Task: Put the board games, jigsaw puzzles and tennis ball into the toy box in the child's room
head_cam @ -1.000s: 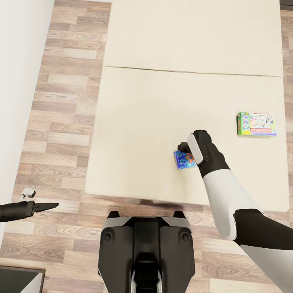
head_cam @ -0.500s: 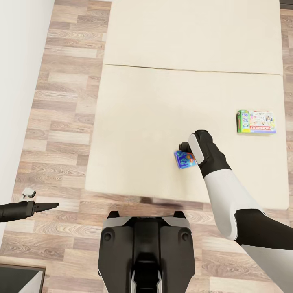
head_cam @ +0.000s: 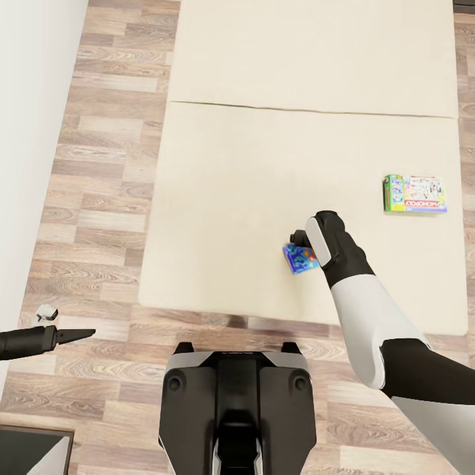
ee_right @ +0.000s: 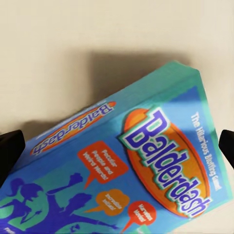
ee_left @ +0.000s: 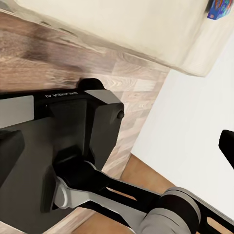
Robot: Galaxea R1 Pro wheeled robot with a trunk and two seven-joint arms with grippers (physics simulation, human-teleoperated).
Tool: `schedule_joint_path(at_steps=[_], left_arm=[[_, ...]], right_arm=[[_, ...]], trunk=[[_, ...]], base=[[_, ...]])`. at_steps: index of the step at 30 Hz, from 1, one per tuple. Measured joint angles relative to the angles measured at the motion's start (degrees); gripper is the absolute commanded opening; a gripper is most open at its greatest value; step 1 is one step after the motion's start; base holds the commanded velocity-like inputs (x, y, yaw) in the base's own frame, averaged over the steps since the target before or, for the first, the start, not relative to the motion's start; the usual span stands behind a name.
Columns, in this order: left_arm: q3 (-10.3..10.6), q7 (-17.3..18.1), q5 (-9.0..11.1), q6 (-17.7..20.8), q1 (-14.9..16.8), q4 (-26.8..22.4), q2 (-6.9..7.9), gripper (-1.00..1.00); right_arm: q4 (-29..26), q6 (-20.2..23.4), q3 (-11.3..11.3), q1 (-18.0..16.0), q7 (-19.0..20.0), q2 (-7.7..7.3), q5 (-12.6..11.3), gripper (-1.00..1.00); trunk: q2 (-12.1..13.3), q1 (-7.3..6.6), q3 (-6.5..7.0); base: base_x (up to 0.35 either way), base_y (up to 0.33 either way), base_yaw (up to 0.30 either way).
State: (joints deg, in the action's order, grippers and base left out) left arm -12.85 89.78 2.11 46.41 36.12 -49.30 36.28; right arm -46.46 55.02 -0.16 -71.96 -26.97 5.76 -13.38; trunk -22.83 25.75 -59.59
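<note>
On the beige bed (head_cam: 251,171) my right gripper (head_cam: 301,249) is over the blue board game (head_cam: 298,260), mostly hidden under its own wrist. The right wrist view has the blue "Balderdash" box (ee_right: 122,170) tilted, casting a shadow on the mattress, with a dark finger (ee_right: 9,151) at each end of it. The gripper is shut on it. A green and white board game (head_cam: 414,194) lies flat further right on the bed. Low at the left over the floor, my left gripper (head_cam: 87,334) is open and holds nothing.
A white wall (head_cam: 26,132) runs along the left. Wood floor (head_cam: 99,165) lies between it and the bed. My dark base (head_cam: 237,409) stands just in front of the bed's near edge. A dark flat object (head_cam: 33,452) sits in the bottom left corner.
The bed and the green and white game have slid slightly up the picture, a camera shift. The blue game kept its place at my right gripper instead of moving with the bed.
</note>
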Motion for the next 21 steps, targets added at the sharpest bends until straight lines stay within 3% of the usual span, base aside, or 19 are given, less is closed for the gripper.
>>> schedule_joint_path(at_steps=[21], left_arm=[[0.00, 0.00, 0.01, 0.00, 0.00, 0.00, -0.07, 1.00]], right_arm=[[0.10, -1.39, -0.11, -0.10, -0.08, -0.07, 0.00, 1.00]], trunk=[[0.00, -0.01, 0.00]], base=[[-0.003, -0.041, 0.000]])
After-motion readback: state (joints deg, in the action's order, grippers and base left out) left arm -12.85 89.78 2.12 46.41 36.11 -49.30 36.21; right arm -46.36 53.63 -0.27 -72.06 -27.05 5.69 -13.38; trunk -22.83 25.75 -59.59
